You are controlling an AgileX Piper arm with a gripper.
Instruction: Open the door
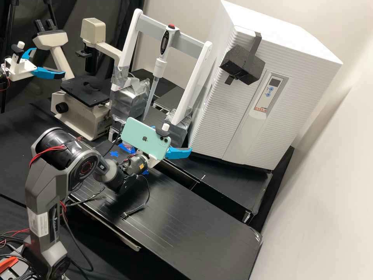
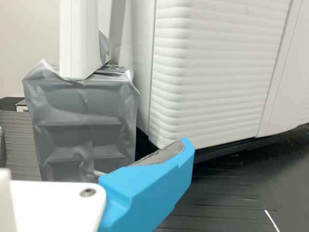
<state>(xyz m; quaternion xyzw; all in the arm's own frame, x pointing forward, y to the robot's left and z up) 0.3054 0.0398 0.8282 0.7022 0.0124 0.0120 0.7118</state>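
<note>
The ribbed white door (image 1: 229, 112) stood shut on the front of a white laboratory cabinet (image 1: 287, 35), its panel flush with the housing. Near its upper edge was a dark grey angular block (image 1: 239, 64) with a dark strap above it, and beside that block sat a small control panel (image 1: 268, 93) with two blue buttons.

The gripper (image 1: 175, 140) was near the lower corner of the door, its fingers spread apart with nothing held. In the wrist view, one blue finger (image 2: 149, 191) overlapped the cabinet's lower corner; whether it touched could not be told. A mint-green phone (image 1: 145, 138) was mounted on the arm just behind the gripper.

Beside the cabinet rose a white frame (image 1: 194, 85) with a grey crossbar. One of its legs stood on a block wrapped in silver-grey tape (image 2: 82, 121). A pipette (image 1: 159, 67) with a red top hung from the crossbar, tip down. On the frame's far side from the cabinet was a beige microscope (image 1: 77, 112) with a flat black stage (image 1: 83, 90). A blue tape cross (image 1: 114, 154) marked the black bench (image 1: 186, 233) near the arm's wrist.
</note>
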